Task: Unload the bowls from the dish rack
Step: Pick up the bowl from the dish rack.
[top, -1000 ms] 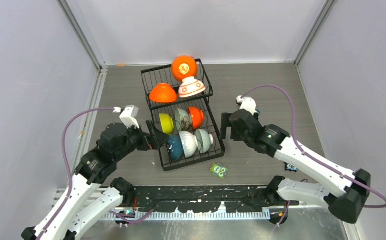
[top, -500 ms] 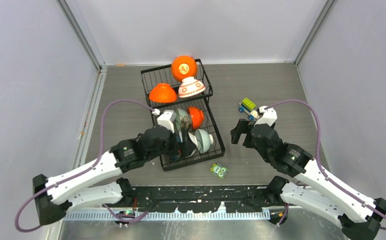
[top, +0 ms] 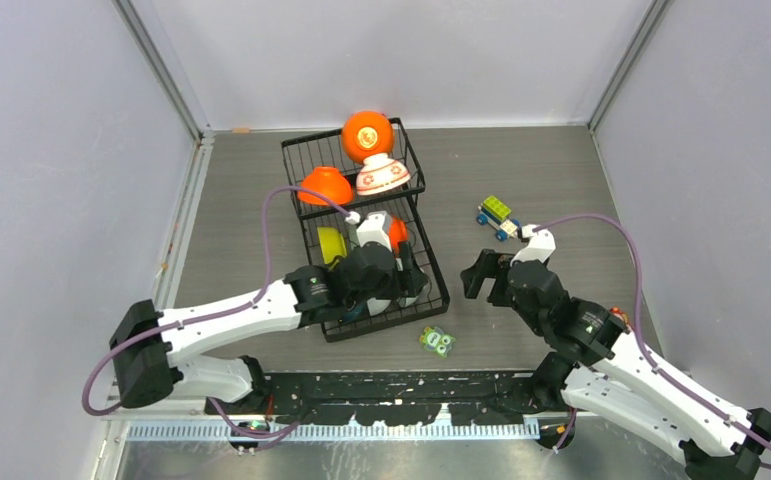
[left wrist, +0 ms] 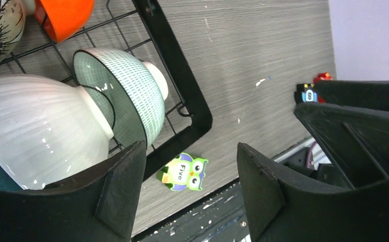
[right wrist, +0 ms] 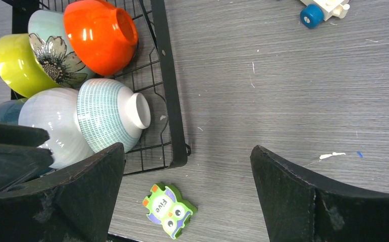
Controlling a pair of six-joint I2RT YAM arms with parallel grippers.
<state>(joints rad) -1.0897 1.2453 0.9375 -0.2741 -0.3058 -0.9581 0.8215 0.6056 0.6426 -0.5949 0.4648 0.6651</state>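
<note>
Now my left gripper (top: 408,278) has swung in over the lower half of the rack (top: 439,292) at centre frame. Its fingers are spread but narrowing beside the mint bowl (left wrist: 131,101), gripping nothing yet. My right gripper (top: 476,275) has backed off rightward, fingers wide, so every bowl is still racked.
</note>
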